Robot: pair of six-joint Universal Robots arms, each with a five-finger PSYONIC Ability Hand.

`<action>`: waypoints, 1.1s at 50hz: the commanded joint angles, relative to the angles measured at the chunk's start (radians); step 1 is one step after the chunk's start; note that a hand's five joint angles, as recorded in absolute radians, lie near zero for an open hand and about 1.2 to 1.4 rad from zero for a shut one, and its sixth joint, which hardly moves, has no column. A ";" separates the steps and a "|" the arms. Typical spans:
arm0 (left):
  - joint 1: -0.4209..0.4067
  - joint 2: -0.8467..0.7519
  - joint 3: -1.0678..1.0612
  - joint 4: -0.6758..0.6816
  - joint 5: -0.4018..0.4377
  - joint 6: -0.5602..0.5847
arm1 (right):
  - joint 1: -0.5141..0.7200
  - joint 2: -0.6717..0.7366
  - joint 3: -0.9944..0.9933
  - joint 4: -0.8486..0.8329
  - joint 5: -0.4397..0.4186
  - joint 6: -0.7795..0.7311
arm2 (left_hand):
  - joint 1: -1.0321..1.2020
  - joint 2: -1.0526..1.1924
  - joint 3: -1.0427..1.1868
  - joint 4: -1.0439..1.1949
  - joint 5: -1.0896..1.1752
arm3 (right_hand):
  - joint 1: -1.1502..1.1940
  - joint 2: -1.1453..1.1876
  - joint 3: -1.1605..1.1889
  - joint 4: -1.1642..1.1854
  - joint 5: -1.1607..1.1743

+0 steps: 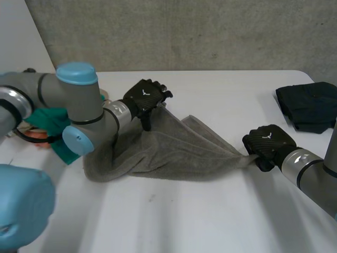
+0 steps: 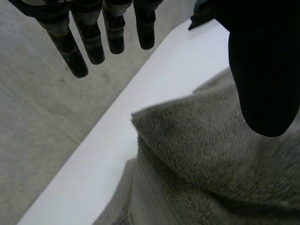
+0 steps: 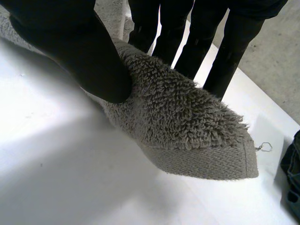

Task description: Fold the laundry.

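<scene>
grey towel [image 1: 174, 150] on table, right hand [image 1: 269, 141] pinching its near corner, left hand [image 1: 146, 95] straight-fingered over far corner

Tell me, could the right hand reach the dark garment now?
Probably: only bare table separates the right hand from the dark garment, but it pinches the grey towel and must release first.

The left arm [image 1: 79, 105] hid the towel's [image 1: 174, 150] nine-o'clock end and most of a green cloth [image 1: 52, 117]; an orange thing [image 1: 31, 135] beneath it could not be made out. At the table's [image 1: 210, 211] three o'clock a dark cloth [image 1: 310, 105] was cut off.
</scene>
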State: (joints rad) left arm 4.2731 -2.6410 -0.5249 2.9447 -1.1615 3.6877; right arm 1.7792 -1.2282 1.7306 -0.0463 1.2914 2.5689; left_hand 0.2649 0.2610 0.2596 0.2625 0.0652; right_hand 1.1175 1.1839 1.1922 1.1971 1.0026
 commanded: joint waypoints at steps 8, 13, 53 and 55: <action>0.030 -0.275 0.310 -0.003 0.066 0.044 | -0.023 0.010 0.012 -0.003 -0.006 0.004 | 0.207 0.211 0.212 0.209 0.232 | 0.279 0.212 0.204 0.199 0.219; 0.033 -0.301 0.310 0.026 0.057 0.069 | -0.029 0.009 0.009 -0.006 -0.014 0.007 | 0.607 0.611 0.613 0.610 0.632 | 0.279 0.212 0.204 0.199 0.219; 0.079 1.145 -0.718 0.130 -0.250 -0.026 | -0.184 -0.240 -0.703 0.404 -0.095 0.030 | 1.131 1.135 1.137 1.134 1.157 | 0.279 0.212 0.204 0.199 0.219; 0.085 1.139 -0.733 0.082 -0.248 -0.035 | -0.182 -0.211 -0.724 0.431 -0.098 0.017 | 1.131 1.135 1.137 1.134 1.157 | 0.279 0.212 0.204 0.199 0.219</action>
State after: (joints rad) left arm 4.3368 -1.5392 -1.2335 3.1744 -1.3988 3.6904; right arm 1.6085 -1.5020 1.1238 0.2814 1.2116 2.6116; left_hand 1.1703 1.1982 1.1905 1.2022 0.9826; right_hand 1.1176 1.1841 1.1925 1.2013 1.0154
